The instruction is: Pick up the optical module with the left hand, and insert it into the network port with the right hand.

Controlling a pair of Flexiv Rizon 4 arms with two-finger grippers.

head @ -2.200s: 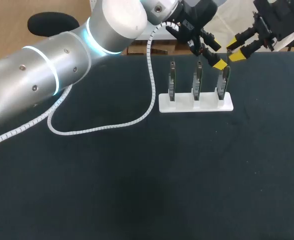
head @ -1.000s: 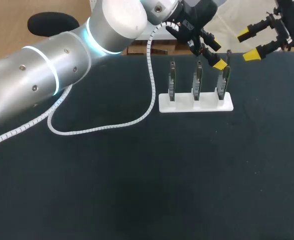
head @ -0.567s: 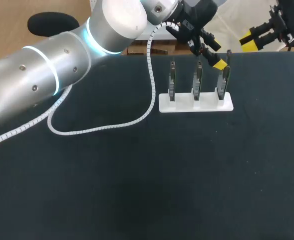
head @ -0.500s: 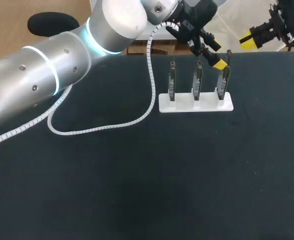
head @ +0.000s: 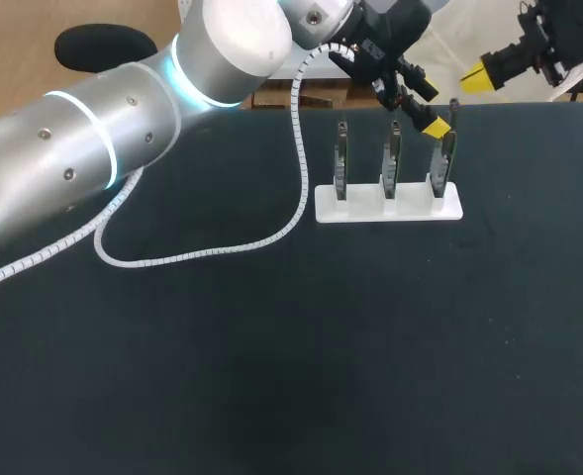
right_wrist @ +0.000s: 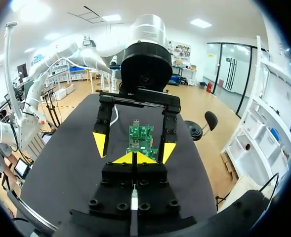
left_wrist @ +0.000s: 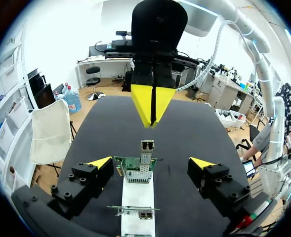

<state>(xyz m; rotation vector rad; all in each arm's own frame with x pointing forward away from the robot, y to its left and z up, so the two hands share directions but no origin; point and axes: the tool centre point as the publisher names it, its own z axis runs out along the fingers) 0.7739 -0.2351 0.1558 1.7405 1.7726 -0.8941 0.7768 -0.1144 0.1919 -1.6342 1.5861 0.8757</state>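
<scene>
Overhead, right gripper point(head: 474, 76) closed, body partly cropped.

My right tool point(right_wrist: 134, 158) sits low in the middle. Its two yellow tips are pressed tight together. Just ahead of it hangs my left tool point(right_wrist: 134, 148). Its two black fingers point(right_wrist: 101, 140) point down at the black bench point(right_wrist: 71, 163) and stand far apart. In the gap between them a green board point(right_wrist: 141, 134) stands up straight. I cannot tell if it touches either finger. A small grey piece point(right_wrist: 135, 121) sits on top of the board. Above the fingers is the left arm point(right_wrist: 146, 66), round and black, then silver.
</scene>
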